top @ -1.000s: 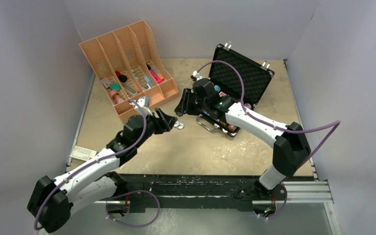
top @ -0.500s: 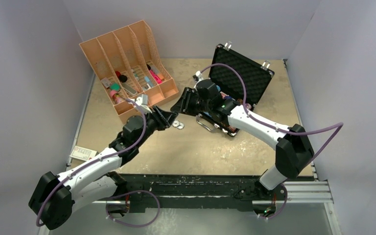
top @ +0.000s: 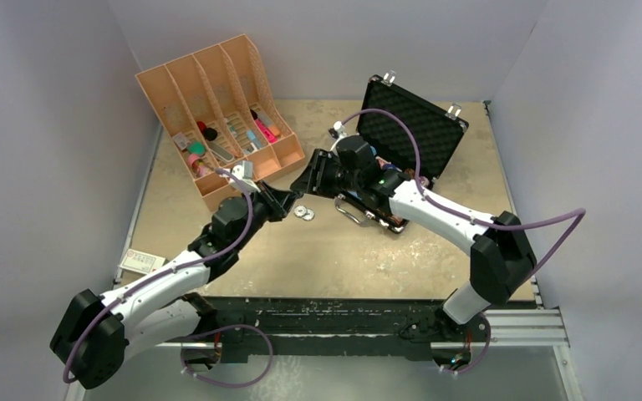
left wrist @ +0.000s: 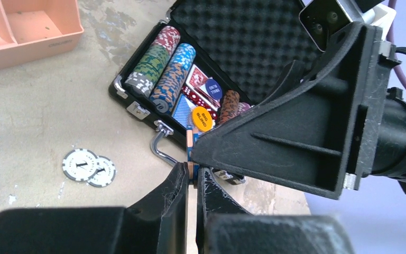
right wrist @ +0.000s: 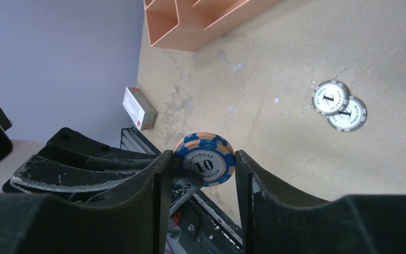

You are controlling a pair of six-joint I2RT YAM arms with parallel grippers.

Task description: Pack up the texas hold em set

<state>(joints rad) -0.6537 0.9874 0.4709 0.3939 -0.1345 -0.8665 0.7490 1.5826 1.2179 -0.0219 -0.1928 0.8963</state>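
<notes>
Your left gripper [left wrist: 192,174] and right gripper [right wrist: 203,160] point inward, tip to tip, both clamped on 2 chips [right wrist: 205,163].

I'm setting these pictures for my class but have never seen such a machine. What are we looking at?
Two robot arms stand at the near edge of a table. One camera looks down from above; one on each wrist shows its own fingers. On the table are an open black case holding poker chips, an orange organiser and two loose white chips. The right gripper holds two blue-and-orange chips across their width; the left gripper is shut on their edges.
</notes>
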